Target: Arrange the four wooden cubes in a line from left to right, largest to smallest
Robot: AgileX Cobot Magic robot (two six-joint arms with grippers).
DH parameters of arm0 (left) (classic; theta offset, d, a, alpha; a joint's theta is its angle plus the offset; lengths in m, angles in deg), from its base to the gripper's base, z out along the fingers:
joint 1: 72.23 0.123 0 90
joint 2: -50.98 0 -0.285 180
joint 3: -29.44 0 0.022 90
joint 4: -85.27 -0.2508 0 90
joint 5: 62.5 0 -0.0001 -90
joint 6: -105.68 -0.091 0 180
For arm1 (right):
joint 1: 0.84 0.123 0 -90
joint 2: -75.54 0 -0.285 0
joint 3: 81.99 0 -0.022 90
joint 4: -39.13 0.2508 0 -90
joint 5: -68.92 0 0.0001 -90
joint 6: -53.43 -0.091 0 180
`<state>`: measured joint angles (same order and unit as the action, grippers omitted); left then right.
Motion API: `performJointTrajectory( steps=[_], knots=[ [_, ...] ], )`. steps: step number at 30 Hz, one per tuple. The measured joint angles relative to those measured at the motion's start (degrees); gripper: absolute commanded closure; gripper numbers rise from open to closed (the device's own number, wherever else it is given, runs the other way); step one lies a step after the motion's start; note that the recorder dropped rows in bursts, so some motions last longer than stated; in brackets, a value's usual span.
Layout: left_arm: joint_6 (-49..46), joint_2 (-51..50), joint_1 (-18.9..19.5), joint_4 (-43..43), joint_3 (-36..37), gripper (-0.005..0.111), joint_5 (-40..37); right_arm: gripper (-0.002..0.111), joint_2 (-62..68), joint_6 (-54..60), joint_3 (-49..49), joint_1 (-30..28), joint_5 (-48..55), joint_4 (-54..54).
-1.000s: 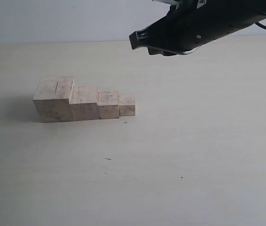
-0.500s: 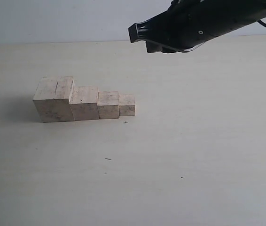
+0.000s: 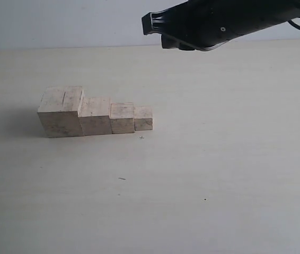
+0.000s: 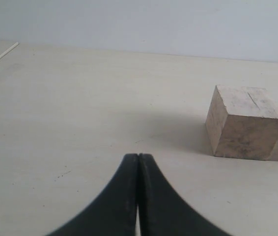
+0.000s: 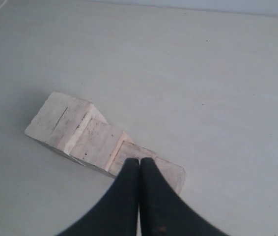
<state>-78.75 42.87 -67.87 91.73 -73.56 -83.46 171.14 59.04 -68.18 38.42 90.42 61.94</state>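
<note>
Right pincer [image 3: 147,24], tips together, has risen farther; four pale unpainted wooden cubes [image 3: 96,117] unmoved, graded left-to-right. Left pincer [image 4: 138,158] likewise together. Looks done.

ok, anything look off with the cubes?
Nothing stands out: the largest cube, second cube, third cube and smallest cube step down left to right, touching, none tilted.

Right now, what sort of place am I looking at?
Likely a robot test bench: a bare pale tabletop, four wooden cubes lined up by size, and a black robot arm overhead.
</note>
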Motion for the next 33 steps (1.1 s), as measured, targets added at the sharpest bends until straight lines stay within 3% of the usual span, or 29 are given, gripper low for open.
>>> performJointTrajectory(
  steps=[21, 33],
  knots=[
    [0.0, 0.0, 0.0, 0.0, 0.0, 0.107, 0.0, 0.108, -12.1, -4.3, 0.1, -0.1, -0.9, -14.9],
    [0.0, 0.0, 0.0, 0.0, 0.0, 0.107, 0.0, 0.108, -26.6, -9.7, 13.8, -12.6, -0.6, -16.3]
  ],
)
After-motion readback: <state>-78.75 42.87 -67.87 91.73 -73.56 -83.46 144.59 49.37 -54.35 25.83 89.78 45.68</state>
